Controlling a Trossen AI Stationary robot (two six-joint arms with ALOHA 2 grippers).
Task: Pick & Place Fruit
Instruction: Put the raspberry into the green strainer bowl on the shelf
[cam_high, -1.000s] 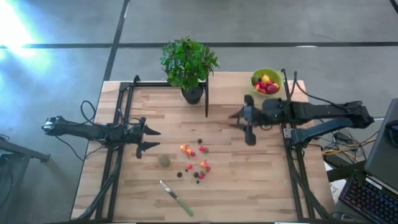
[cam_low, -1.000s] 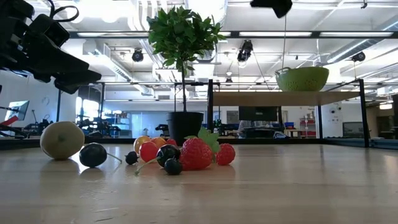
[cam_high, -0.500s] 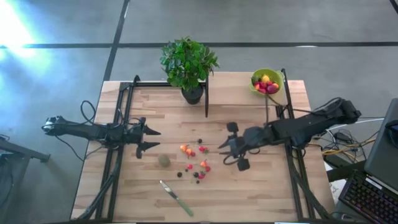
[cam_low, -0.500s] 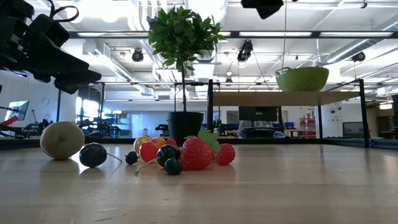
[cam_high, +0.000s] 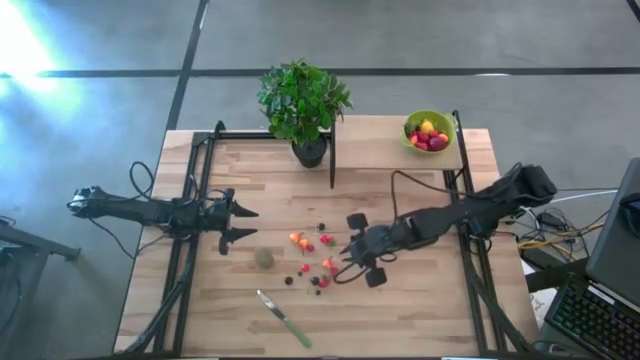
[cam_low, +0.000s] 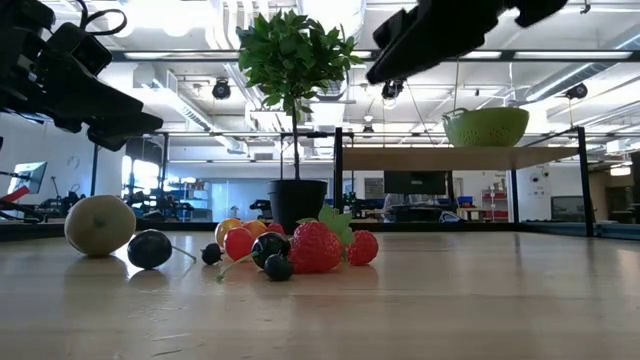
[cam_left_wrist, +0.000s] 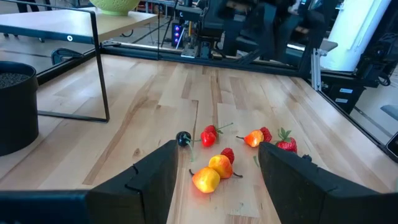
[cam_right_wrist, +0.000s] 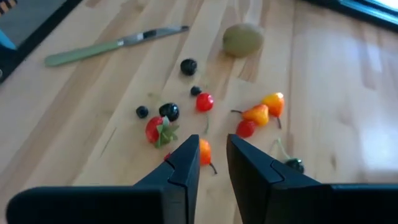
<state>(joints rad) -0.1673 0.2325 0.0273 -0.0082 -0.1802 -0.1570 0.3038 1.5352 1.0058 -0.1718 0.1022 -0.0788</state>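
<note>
The worktop (cam_high: 420, 310) carried a potted plant (cam_high: 303, 103) and a green bowl (cam_high: 428, 131). The right pincer (cam_high: 345, 262), fingers narrowly apart and empty, hung just beside the scattered fruit (cam_high: 312, 258) mid-worktop. The left pincer (cam_high: 246, 223) waited, fingers apart, near the kiwi (cam_high: 264, 258).

Right tool (cam_high: 347, 261) well above the worktop, fingers narrowly parted; left tool (cam_high: 245, 223) open.

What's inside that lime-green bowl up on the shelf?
From above, the bowl holds a few small fruits: a yellow one and several red ones. Whatever lies beneath them is covered. From table height, only the bowl's outside shows.
</note>
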